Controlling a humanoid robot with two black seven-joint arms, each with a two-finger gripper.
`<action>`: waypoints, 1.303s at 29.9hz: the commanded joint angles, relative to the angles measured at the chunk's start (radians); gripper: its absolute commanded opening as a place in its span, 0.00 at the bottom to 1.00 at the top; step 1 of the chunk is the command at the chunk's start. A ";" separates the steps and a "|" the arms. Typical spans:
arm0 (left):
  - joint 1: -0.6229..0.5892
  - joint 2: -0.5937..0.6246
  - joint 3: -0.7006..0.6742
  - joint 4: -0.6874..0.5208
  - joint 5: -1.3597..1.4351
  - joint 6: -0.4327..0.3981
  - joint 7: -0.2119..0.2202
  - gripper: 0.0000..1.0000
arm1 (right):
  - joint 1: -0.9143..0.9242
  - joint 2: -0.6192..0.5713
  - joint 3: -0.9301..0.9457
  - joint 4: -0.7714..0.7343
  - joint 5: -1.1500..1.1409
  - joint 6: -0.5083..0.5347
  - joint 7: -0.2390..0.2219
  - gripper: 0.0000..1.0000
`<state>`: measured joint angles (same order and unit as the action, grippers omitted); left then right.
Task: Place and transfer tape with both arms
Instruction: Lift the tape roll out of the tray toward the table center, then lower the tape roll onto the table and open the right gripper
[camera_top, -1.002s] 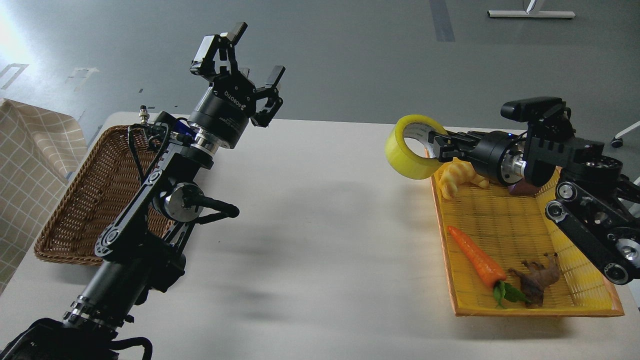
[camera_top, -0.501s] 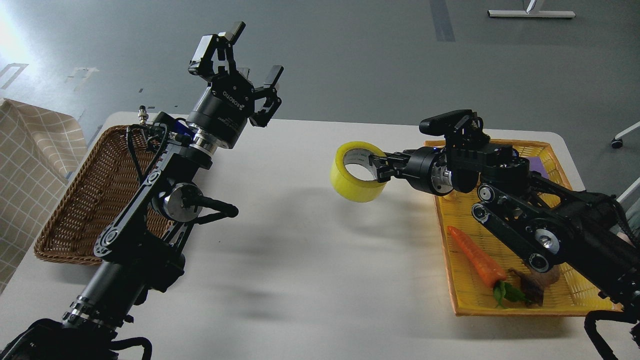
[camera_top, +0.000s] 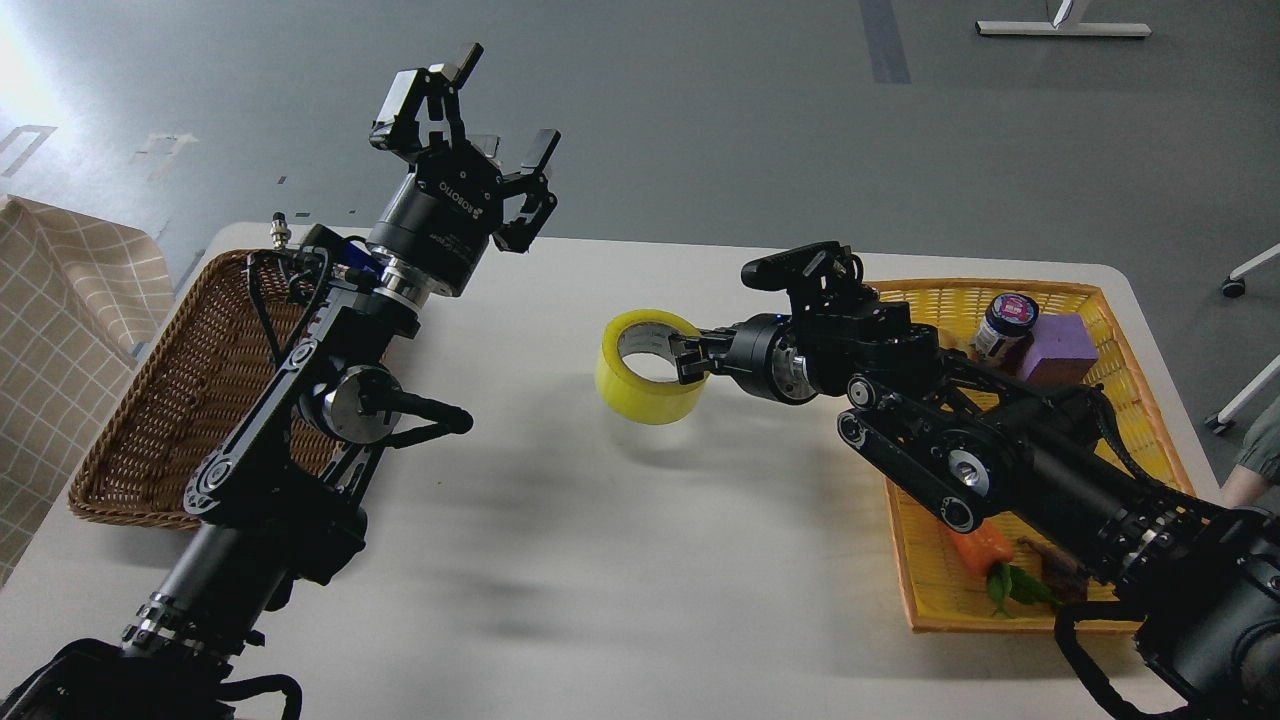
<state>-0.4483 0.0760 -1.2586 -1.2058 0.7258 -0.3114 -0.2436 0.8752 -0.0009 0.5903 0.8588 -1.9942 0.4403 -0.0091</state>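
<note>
The tape, a wide yellow roll with a grey-white core, hangs in my right gripper, which is shut on its right wall with one finger inside the core. The roll is near the middle of the white table, low over it; I cannot tell whether it touches. My left gripper is open and empty, raised above the table's far left edge, well to the left of the tape.
A brown wicker basket stands at the left, partly behind my left arm. A yellow tray at the right holds a jar, a purple block, a carrot and a brown object, partly hidden by my right arm.
My right arm has carried the tape leftwards from above the yellow tray's corner to the middle of the table and lowered it. My left arm has barely moved.
</note>
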 joint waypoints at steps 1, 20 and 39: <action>0.002 0.001 -0.008 0.000 0.000 -0.002 0.000 1.00 | 0.002 0.001 -0.018 -0.015 0.000 -0.003 0.000 0.20; 0.006 0.018 -0.010 0.000 -0.002 -0.002 -0.002 1.00 | -0.001 0.001 -0.041 -0.026 0.015 -0.015 0.000 0.20; 0.006 0.024 -0.010 0.000 -0.005 -0.002 -0.002 1.00 | -0.009 0.001 -0.037 -0.018 0.025 -0.018 0.000 0.32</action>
<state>-0.4418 0.0985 -1.2686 -1.2058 0.7209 -0.3130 -0.2454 0.8667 0.0000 0.5528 0.8401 -1.9731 0.4245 -0.0091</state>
